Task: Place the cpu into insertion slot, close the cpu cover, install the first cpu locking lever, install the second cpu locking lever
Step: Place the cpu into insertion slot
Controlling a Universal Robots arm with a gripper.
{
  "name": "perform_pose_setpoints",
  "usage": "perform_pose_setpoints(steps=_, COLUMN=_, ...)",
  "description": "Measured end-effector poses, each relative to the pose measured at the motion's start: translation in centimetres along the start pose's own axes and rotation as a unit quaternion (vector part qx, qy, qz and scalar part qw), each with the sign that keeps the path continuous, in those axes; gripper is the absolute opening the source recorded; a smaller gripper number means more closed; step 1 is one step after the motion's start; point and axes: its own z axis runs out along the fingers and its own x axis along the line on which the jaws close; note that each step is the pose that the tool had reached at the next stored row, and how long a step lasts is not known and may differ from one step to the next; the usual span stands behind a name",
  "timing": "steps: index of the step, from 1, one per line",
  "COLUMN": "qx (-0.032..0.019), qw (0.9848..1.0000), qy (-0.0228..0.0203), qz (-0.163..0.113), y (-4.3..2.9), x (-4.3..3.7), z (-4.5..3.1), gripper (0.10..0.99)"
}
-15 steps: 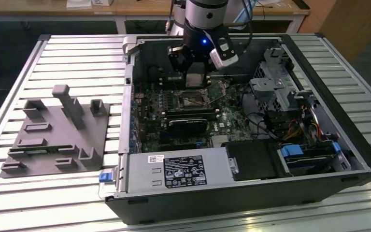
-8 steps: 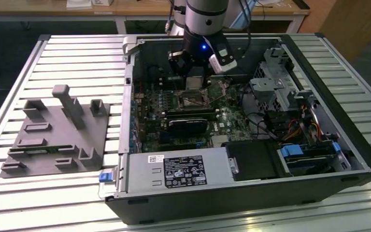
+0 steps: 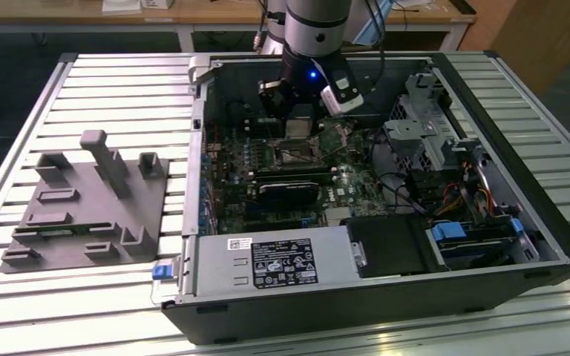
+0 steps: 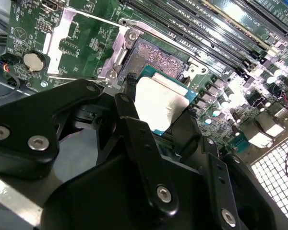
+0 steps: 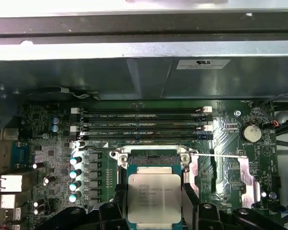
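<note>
Step one is in hand: your gripper (image 5: 153,213) has its jaws closed on two opposite edges of the cpu (image 5: 153,191), which sits just beside the slot (image 5: 153,157) and doesn't look seated. The cover (image 4: 55,45) looks swung open next to the slot, but the angle's poor, so I'm not certain. Seating likely calls for the chip square to the socket — level, no tilt.
</note>
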Motion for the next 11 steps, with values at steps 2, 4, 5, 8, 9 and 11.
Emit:
perform_pose_setpoints(steps=2, qx=0.0, qw=1.0, qy=-0.0001, qz=0.001, y=0.0, x=0.0, z=0.01, gripper=0.541)
perform_pose_setpoints(steps=4, qx=-0.0001, qw=1.0, qy=-0.0008, qz=0.007, y=0.0, x=0.0, z=0.02, gripper=0.541)
perform_pose_setpoints(steps=5, qx=-0.0003, qw=0.9999, qy=-0.0014, qz=0.013, y=0.0, x=0.0, z=0.03, gripper=0.541)
perform_pose_setpoints(steps=8, qx=-0.0007, qw=0.9995, qy=-0.0036, qz=0.032, y=0.0, x=0.0, z=0.06, gripper=0.541)
perform_pose_setpoints(steps=9, qx=-0.0009, qw=0.9992, qy=-0.0043, qz=0.039, y=-0.01, x=0.0, z=0.07, gripper=0.541)
perform_pose_setpoints(steps=11, qx=-0.0012, qw=0.9986, qy=-0.0058, qz=0.053, y=-0.01, x=0.0, z=0.09, gripper=0.541)
